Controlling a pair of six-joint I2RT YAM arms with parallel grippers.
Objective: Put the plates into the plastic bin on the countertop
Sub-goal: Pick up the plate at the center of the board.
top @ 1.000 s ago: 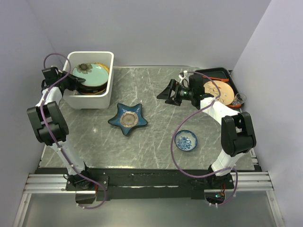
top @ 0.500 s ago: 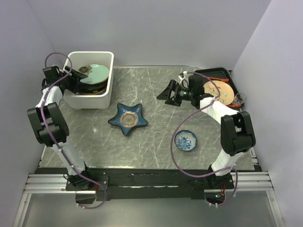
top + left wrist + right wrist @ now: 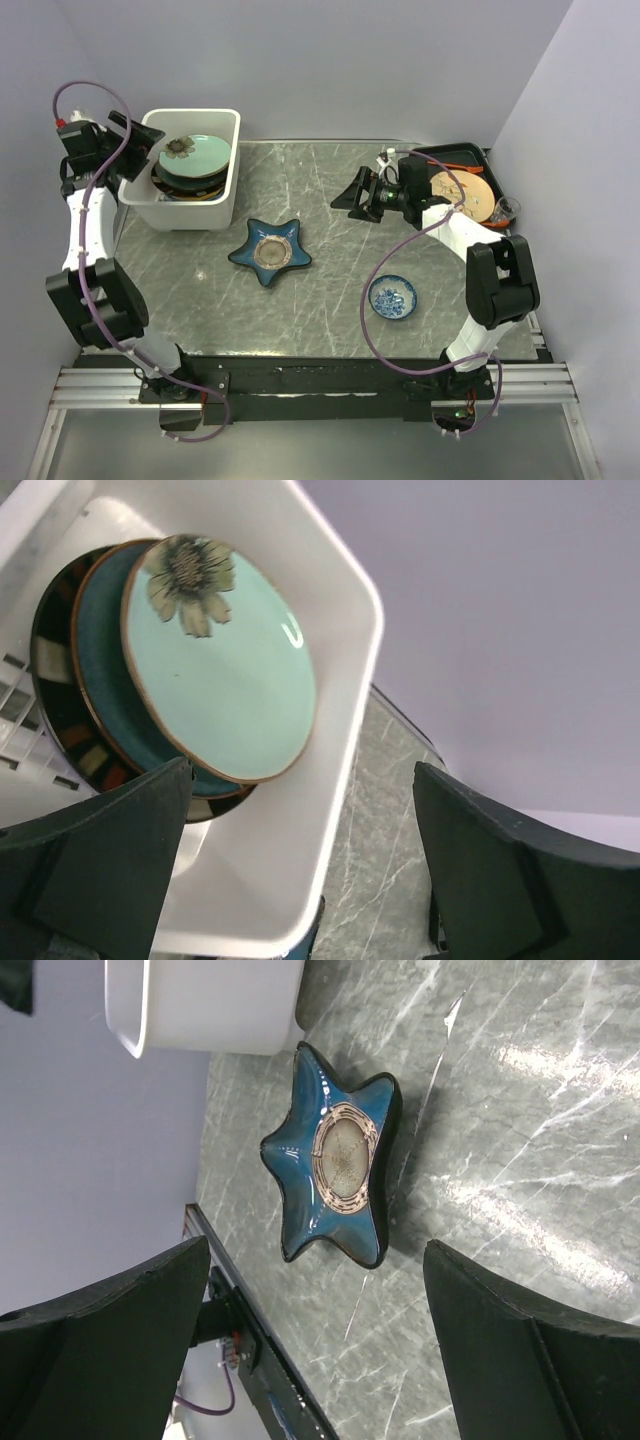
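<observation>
**A:** Grey veined desk, pale walls close round it. Where do we stand?

**B:** The white bin sits at the far left corner with a stack of plates in it, the floral plate on top. One plate seems left out: the star plate, lying flat a little left of the desk's middle, near the bin's front.

**A:** Who takes it?

**B:** I'd say the right end effector. It hangs over the far middle of the desk, spread wide and empty, facing the star. The left end effector is also wide and empty, up by the bin's left rim.

**A:** How to grip it well?

**B:** Come in low and take one star arm, one finger under its edge and one on top. I can't tell whether the tips lift clear of the desk; if not, press to tilt it first.

**A:** And the drop?

**B:** Carry it level over the rim and lower it onto the floral plate. Steer clear of the small patterned dish.
</observation>
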